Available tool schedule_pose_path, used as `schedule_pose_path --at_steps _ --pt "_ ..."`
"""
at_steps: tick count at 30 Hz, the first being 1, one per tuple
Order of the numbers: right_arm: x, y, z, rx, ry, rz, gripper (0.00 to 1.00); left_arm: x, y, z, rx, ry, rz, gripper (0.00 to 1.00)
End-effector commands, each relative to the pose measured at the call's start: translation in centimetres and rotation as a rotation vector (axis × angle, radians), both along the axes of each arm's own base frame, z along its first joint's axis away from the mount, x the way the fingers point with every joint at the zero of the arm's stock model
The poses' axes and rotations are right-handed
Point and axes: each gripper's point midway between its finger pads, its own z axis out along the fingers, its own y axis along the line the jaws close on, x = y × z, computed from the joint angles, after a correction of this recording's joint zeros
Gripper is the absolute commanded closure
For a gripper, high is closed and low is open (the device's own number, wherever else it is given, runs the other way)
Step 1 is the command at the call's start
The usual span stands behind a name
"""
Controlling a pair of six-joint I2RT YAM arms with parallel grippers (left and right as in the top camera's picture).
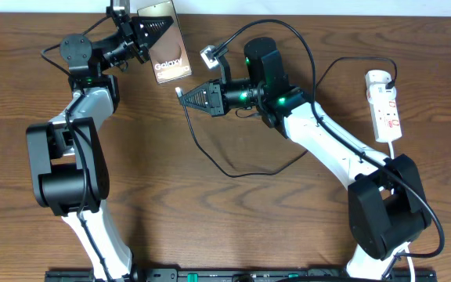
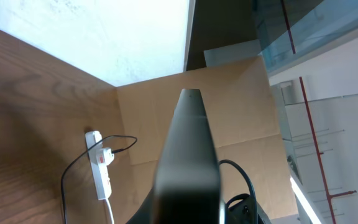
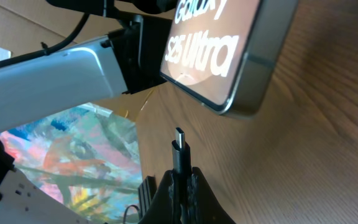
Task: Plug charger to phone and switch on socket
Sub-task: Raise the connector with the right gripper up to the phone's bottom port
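rn left gripper (image 1: pixel 161 31) clamps the phone (image 1: pixel 171 63), tilted up at the back. right gripper (image 1: pixel 185 95) pinches the charger (image 3: pixel 180 148) tip, just short of the phone's edge. Imo square the tip to that edge first, then push slow.

Wooden table (image 1: pixel 233 235), brown cardboard panel (image 2: pixel 241 106), colourful painted sheet (image 3: pixel 73 149).

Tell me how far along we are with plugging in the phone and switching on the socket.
Done: the left claw grips the phone, and the right claw is shut on the charger just behind its tip. In hand: the tip points at the phone's edge, a gap between them, not inserted. Left: insertion, then the socket, lying at the right side of the table with no claw near it.
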Motion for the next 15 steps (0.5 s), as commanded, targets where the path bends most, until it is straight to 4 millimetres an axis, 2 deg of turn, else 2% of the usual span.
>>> schedule_pose_path --at_steps 1,15 --pt "-0.35 0.02 -0.21 0.014 -0.016 0.034 0.99 0.19 0.3 1.1 -0.01 -0.023 0.019 0.93" --pt "0.33 -0.41 0.2 0.028 -0.01 0.014 0.99 -0.54 -0.11 0.72 0.013 -0.021 -0.029 0.93"
